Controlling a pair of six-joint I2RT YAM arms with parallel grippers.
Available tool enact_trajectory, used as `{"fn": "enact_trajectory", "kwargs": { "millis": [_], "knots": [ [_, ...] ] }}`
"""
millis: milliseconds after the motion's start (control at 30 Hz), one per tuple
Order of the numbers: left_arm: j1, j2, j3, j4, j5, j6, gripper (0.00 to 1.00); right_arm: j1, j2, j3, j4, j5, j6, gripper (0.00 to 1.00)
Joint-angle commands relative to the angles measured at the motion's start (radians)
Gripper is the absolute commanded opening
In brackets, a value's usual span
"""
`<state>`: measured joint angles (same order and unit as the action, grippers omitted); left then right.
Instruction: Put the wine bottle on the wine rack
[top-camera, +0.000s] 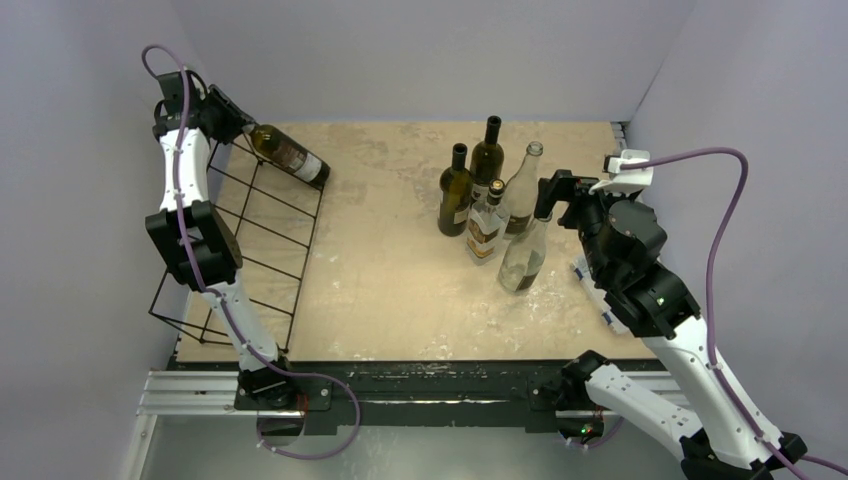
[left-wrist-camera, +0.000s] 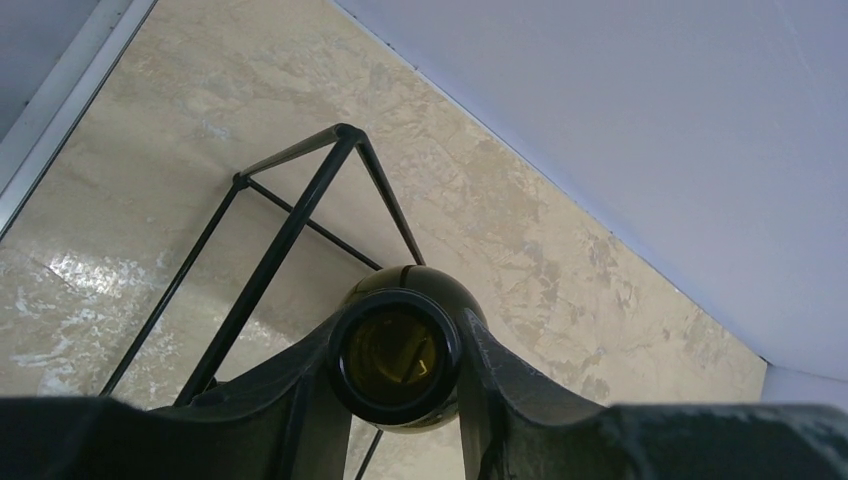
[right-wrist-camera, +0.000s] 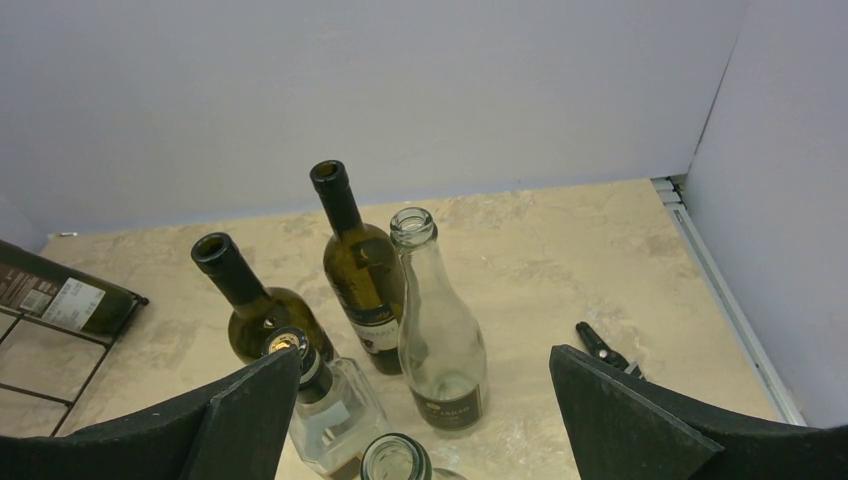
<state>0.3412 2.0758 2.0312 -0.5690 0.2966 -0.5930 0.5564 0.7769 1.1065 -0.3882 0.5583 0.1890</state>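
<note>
Wine bottle (top-camera: 290, 155): neck being released by left gripper (left-wrist-camera: 395, 360) at wine rack (left-wrist-camera: 286, 232) far end; misaligned release risks roll-off. Right gripper (right-wrist-camera: 422, 352): fingers wide.

Beige mottled tabletop (top-camera: 390, 290) enclosed by plain lilac-grey walls (top-camera: 420, 50) on three sides; metal rail (top-camera: 190, 392) mounted along near edge.

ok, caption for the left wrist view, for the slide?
Left claw opening around the dark wine bottle at its neck, black wine rack beyond.
</note>
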Motion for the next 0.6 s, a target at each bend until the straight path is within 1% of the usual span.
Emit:
{"fn": "enact_trajectory", "kwargs": {
  "millis": [0,267,567],
  "knots": [
    [0.007,0.011,0.053,0.003,-0.019,-0.035,0.39,0.005,-0.014,0.005,0.032,-0.005,-0.005,0.99],
    [0.007,0.021,0.091,-0.048,-0.057,-0.034,0.53,0.004,-0.019,0.001,0.033,-0.005,-0.001,0.99],
    [0.006,-0.007,0.107,-0.099,-0.075,-0.055,0.60,0.004,-0.030,0.012,0.018,-0.012,0.008,0.99]
  ]
}}
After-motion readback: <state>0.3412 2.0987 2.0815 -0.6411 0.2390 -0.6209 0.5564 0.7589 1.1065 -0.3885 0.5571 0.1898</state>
